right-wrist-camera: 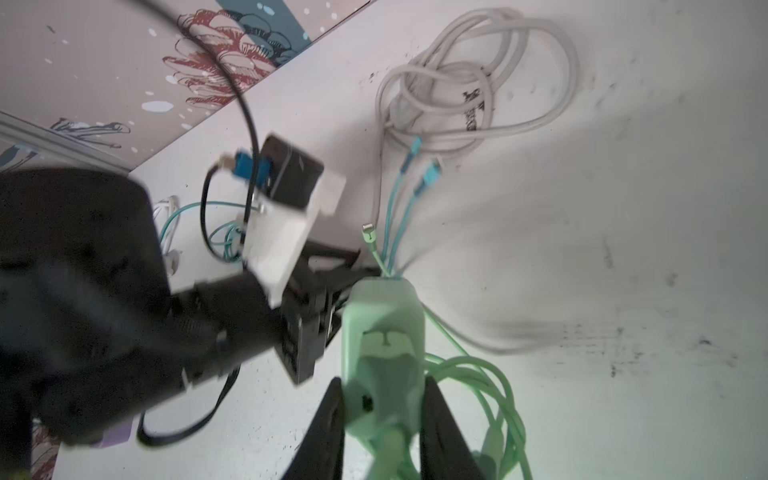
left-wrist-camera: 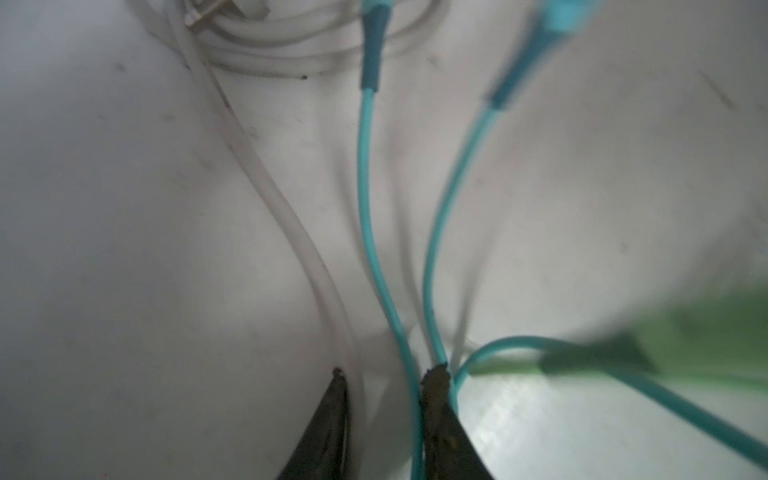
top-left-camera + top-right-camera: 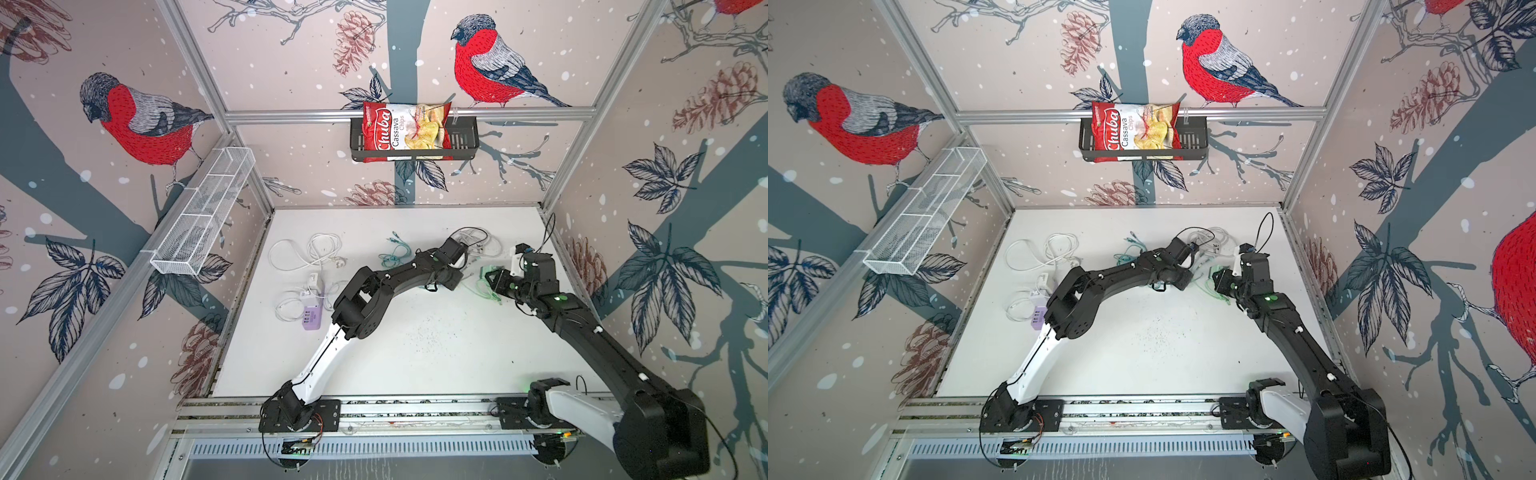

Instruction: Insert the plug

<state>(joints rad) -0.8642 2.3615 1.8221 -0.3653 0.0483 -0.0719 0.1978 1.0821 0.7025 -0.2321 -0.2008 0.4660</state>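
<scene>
Nearest the front, the right claw is clamped on the mint-green adapter, with one finger pressed to each side of its body. A green cable loops just beside it over the white desk.

Just beyond, the left claw points down at the desk from close by. Its jaws stand partly apart and grip nothing. A teal cable runs through the gap between them, close against one finger. A second teal strand passes that same finger's tip on the outside.

Both strands lead away from the left claw to the teal plugs. These lie farther out on the desk, side by side and slightly splayed, well clear of the fingertips. Each plug is a short, slim sleeve, darker and bluer than its cord. The left wrist view cuts them off too soon to show the metal tips.

Just past them sits a coil of white cable, and one white strand trails back alongside the teal ones.
</scene>
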